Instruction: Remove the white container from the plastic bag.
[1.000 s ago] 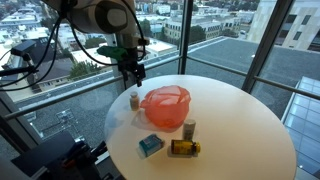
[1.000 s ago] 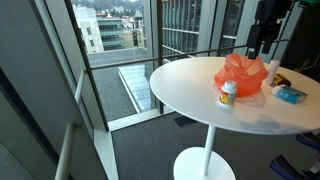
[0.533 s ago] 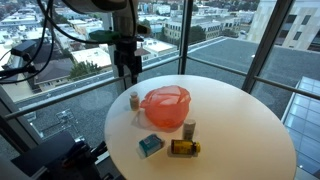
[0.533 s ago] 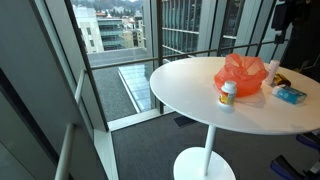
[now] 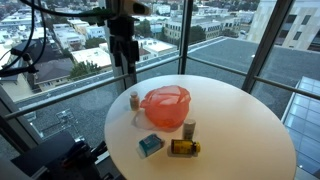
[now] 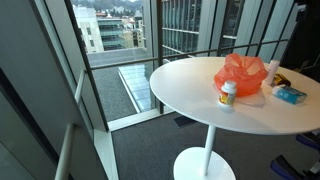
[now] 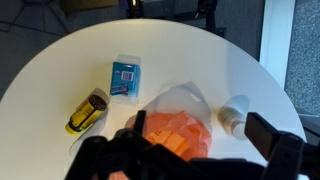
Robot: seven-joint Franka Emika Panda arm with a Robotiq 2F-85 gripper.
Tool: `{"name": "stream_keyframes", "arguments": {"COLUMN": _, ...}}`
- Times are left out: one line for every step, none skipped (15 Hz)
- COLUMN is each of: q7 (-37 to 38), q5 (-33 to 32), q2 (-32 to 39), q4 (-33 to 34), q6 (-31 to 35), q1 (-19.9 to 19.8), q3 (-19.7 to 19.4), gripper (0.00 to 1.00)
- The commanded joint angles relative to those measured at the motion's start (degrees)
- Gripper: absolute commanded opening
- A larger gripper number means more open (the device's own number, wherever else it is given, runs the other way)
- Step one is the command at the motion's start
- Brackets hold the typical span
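The orange translucent plastic bag (image 5: 165, 108) sits on the round white table (image 5: 240, 120) and shows in both exterior views (image 6: 241, 75). A white container with a white cap and an orange label (image 5: 135, 100) stands upright just beside the bag, outside it (image 6: 228, 94). My gripper (image 5: 128, 60) hangs high above the table's far edge, open and empty. In the wrist view the open jaws (image 7: 200, 128) frame the bag (image 7: 175, 125) and the white container (image 7: 234, 115) far below. The gripper is at the edge of the frame in the other exterior view.
A blue box (image 5: 150, 146), a yellow bottle on its side (image 5: 184, 147) and a small upright bottle (image 5: 189, 129) lie near the bag. The blue box (image 7: 125, 77) and yellow bottle (image 7: 86, 110) also show in the wrist view. Glass walls surround the table.
The gripper has risen up and sideways from near the white container and the bag, and has almost left the frame of one exterior view. Nothing on the table moved.
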Motion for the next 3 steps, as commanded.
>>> {"name": "stream_keyframes", "arguments": {"q7": -0.12, "q5": 0.10, "q2": -0.13, "q4": 0.09, "q6": -0.11, "q1": -0.42, "q3": 0.25, "gripper": 1.00}}
{"name": "stream_keyframes", "arguments": {"q7": -0.12, "q5": 0.10, "q2": -0.13, "q4": 0.09, "q6": -0.11, "q1": -0.44, "q3": 0.24, "gripper": 1.00}}
{"name": "stream_keyframes", "arguments": {"q7": -0.12, "q5": 0.10, "q2": -0.11, "q4": 0.09, "q6": -0.11, "q1": -0.45, "q3": 0.23, "gripper": 1.00}}
